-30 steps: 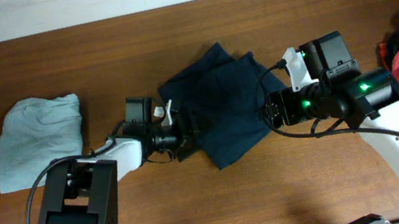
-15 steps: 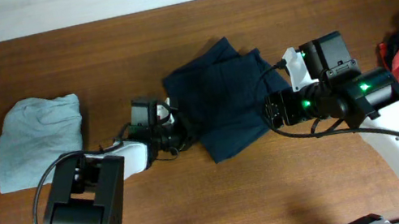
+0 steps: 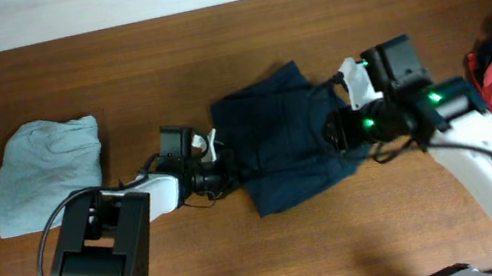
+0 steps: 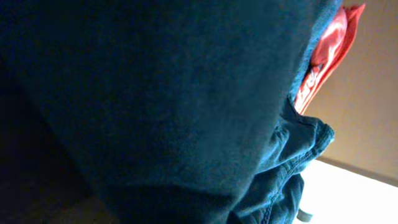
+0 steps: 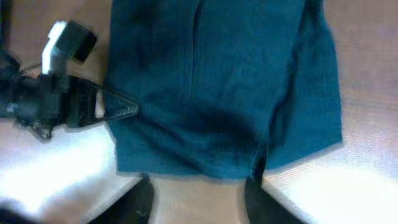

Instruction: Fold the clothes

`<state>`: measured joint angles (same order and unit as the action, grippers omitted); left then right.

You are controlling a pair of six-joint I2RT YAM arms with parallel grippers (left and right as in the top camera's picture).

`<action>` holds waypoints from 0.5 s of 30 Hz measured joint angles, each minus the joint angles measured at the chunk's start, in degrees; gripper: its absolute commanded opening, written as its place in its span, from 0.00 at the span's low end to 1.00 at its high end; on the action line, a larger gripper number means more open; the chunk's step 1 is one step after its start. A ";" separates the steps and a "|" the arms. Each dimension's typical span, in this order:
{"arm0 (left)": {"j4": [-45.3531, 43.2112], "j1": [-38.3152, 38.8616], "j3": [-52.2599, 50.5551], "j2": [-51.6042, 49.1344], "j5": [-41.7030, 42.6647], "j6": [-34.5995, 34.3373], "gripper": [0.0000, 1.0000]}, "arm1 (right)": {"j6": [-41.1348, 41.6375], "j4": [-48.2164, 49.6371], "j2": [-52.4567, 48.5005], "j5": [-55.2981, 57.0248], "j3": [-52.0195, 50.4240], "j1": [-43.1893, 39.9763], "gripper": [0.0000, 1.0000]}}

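Overhead: navy shorts [image 3: 288, 146], partly folded, are laid mid-way on the table [image 3: 209, 43] between left gripper [image 3: 223, 170] and right gripper [image 3: 333, 133]. Left wrist: soft, limp, light cloth fills the view. Right wrist: left gripper is closed on the side hem; right fingers [image 5: 140, 199] are spread open. Corners are judged best pinched.

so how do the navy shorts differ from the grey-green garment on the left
Colour: the shorts are dark navy, the grey-green garment is pale. Place: the shorts lie mid-table between the left gripper and the right gripper; the grey-green garment lies alone, away from both. Both are soft cloth lying on the wooden table.
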<state>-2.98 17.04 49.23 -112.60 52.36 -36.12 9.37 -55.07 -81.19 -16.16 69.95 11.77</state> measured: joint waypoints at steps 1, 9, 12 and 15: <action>0.13 0.11 0.00 0.15 0.07 0.22 0.01 | 0.33 1.01 -2.36 -0.63 0.00 0.00 0.28; 0.44 0.09 -0.02 1.95 0.15 0.98 0.00 | 1.38 8.48 -19.50 -7.23 0.00 1.16 0.22; 0.44 0.09 -0.02 2.03 0.13 1.25 0.01 | 2.43 10.45 -23.67 -8.31 0.00 2.69 0.21; 0.46 0.09 -0.02 2.03 0.13 1.33 0.06 | 4.35 12.15 -27.56 -8.98 0.00 3.93 0.21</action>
<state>-2.52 17.12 49.21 -110.56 52.49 -34.79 13.72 -42.92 -108.75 -25.15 69.95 15.70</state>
